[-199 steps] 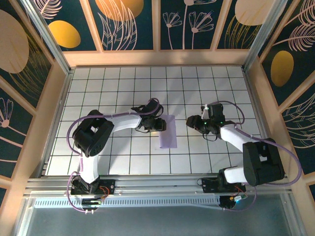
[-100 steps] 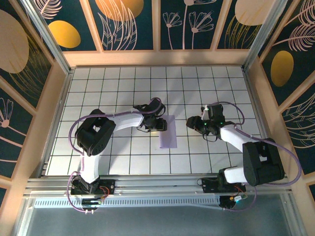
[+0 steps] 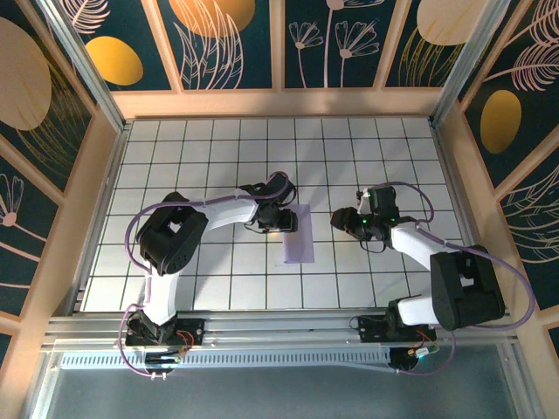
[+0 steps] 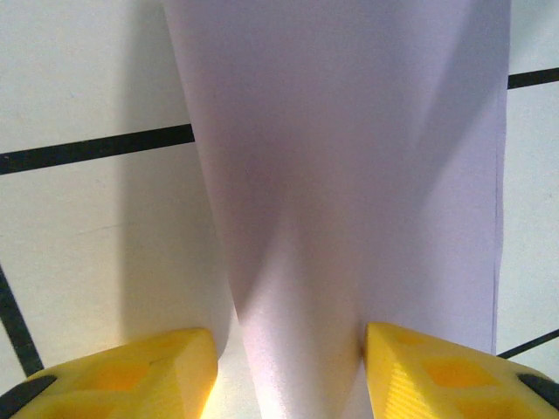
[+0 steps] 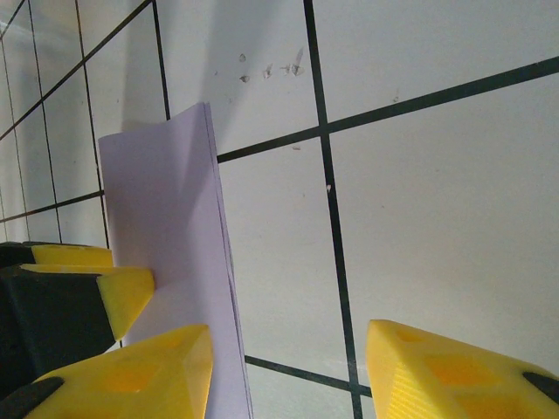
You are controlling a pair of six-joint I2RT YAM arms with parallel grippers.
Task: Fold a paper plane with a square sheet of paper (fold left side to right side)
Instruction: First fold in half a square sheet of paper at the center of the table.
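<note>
The square sheet of paper (image 3: 299, 236) lies folded in half as a narrow lavender strip on the tiled table. My left gripper (image 3: 281, 218) is at its upper left edge. In the left wrist view the paper (image 4: 349, 131) rises in a soft ridge between the two yellow fingers (image 4: 131, 375). The left gripper (image 4: 288, 380) is open, with a gap beside the ridge. My right gripper (image 3: 342, 217) stands open about one tile to the right of the sheet. Its wrist view shows the paper's free edges (image 5: 166, 227) beside its left finger and bare tile between its jaws (image 5: 288, 375).
The white tiled table (image 3: 218, 157) is bounded by a wooden frame (image 3: 279, 103) and patterned walls. In the right wrist view a yellow finger of the left gripper (image 5: 96, 284) rests on the paper's far side.
The left gripper has stayed in place at the paper's edge and its jaws have widened a little. The right arm and the paper have not moved.
</note>
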